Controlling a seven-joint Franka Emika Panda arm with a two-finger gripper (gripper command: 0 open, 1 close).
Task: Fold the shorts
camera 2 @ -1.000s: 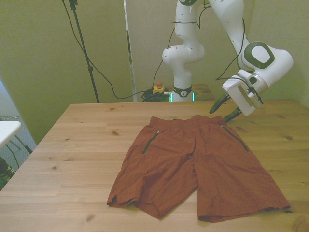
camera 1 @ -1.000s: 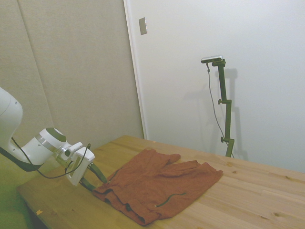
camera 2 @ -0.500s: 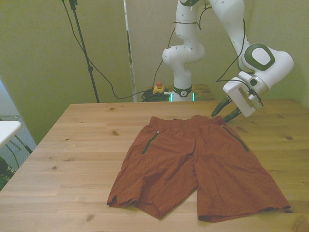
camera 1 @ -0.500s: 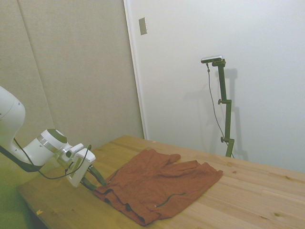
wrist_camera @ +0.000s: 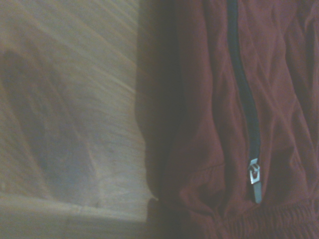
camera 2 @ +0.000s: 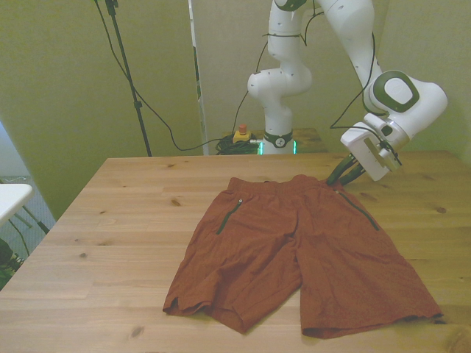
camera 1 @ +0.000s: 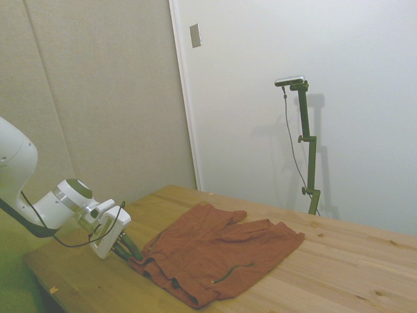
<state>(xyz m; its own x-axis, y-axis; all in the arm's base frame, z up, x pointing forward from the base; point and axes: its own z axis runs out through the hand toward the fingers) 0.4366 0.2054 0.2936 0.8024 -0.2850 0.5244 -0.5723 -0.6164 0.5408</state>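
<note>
You have one pair of rust-orange shorts (camera 2: 294,250) lying flat and unfolded on the wooden table (camera 2: 110,243), waistband toward the far edge and both legs spread toward the near edge. The fabric is soft and lightly wrinkled. You can count two dark pocket zippers in the front view, one on each side of the waist; the wrist view shows one zipper (wrist_camera: 244,99) up close, with its small silver pull (wrist_camera: 254,174) near the gathered waistband. The single gripper (camera 2: 343,175) sits at the waistband corner on the front view's right, tilted down to the cloth. Its dark fingers (camera 1: 127,248) look drawn close together at the shorts' edge, but you cannot tell whether they pinch fabric.
</note>
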